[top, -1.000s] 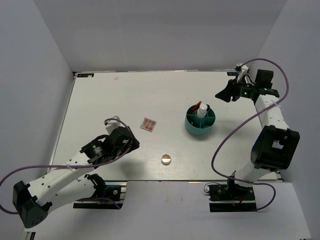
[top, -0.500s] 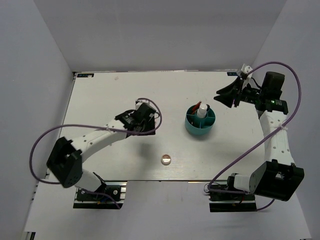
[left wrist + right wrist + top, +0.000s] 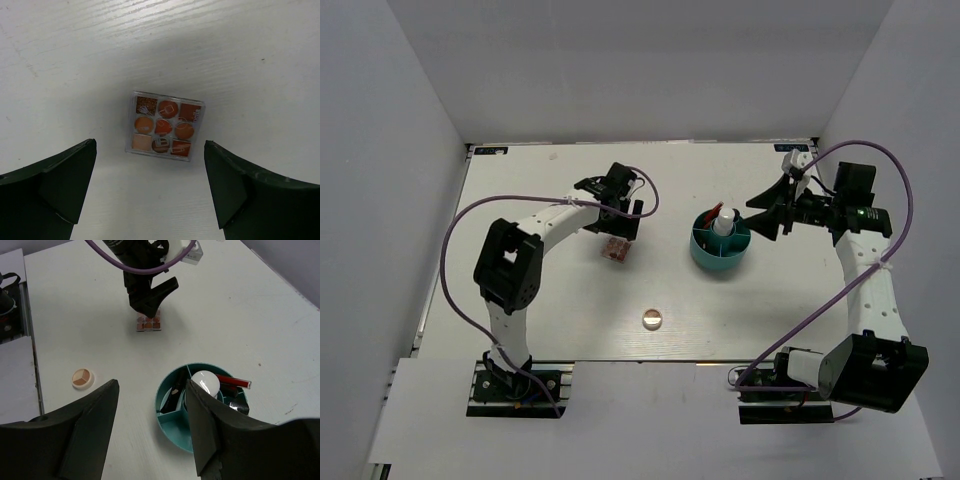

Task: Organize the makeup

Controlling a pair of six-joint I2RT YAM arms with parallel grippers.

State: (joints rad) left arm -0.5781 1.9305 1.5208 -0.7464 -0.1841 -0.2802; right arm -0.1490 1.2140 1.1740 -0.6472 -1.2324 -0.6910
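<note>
The square pinkish palette (image 3: 164,125) lies flat on the white table. My left gripper (image 3: 150,185) hovers open just short of it and holds nothing. In the top view the left gripper (image 3: 621,226) is just beyond the palette (image 3: 616,250). The round pinkish compact (image 3: 652,319) lies alone near the front edge. The white bottle (image 3: 206,382), a red pencil (image 3: 232,381) and a black tube (image 3: 172,397) stand in the teal divided container (image 3: 165,427). My right gripper (image 3: 150,435) is open and empty high up at the container's right.
The teal container (image 3: 720,262) sits right of centre, with the right gripper (image 3: 760,212) at its right. The left arm's purple cable loops over the left half of the table. Grey walls enclose the table on three sides.
The left arm swung from the near left up and over to the palette. The right gripper came in from the far right corner toward the teal container.
</note>
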